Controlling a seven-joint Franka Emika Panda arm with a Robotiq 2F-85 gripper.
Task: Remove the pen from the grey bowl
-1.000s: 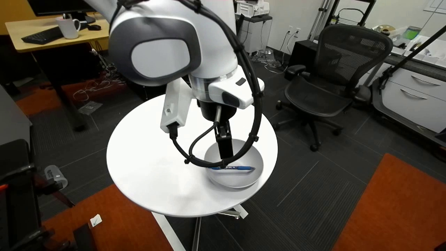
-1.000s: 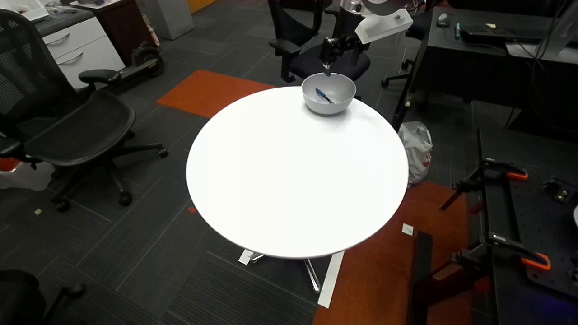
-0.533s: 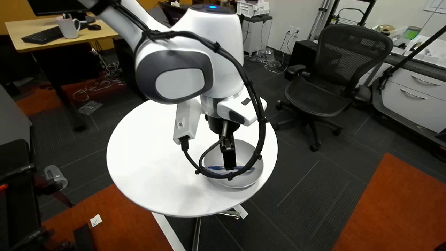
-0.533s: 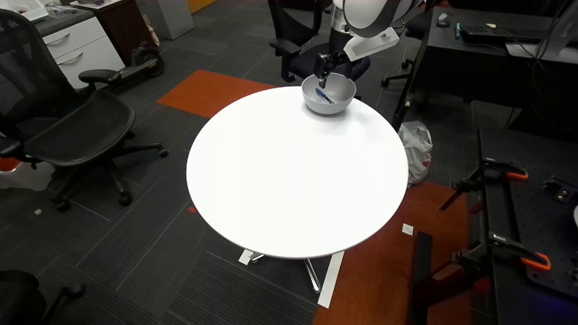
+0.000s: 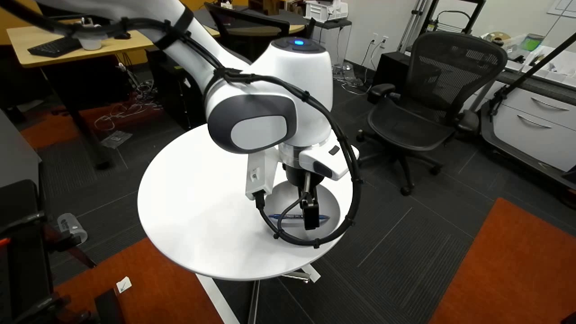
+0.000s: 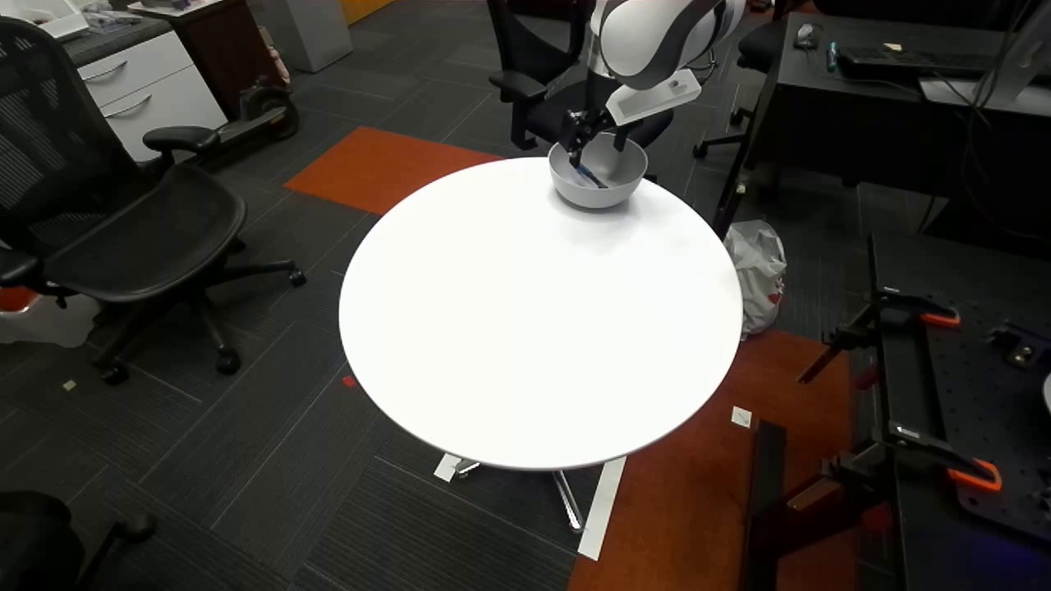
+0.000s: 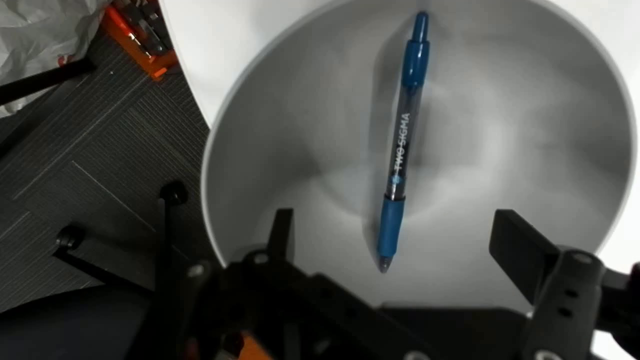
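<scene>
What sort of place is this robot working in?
Probably an office that doubles as a lab: there's a light wood desk with a keyboard, a wheeled mesh chair, and orange-tipped clamps on a black bench.

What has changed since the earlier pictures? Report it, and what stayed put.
In an exterior view, the jointed white robot arm has moved right and down, bringing the black two-fingered gripper down to the smooth, round light grey bowl. The gripper is open: nothing was taken hold of or let go. Unmoved: the slim blue pen lying in the bowl, the bowl itself and the round white tabletop.
</scene>
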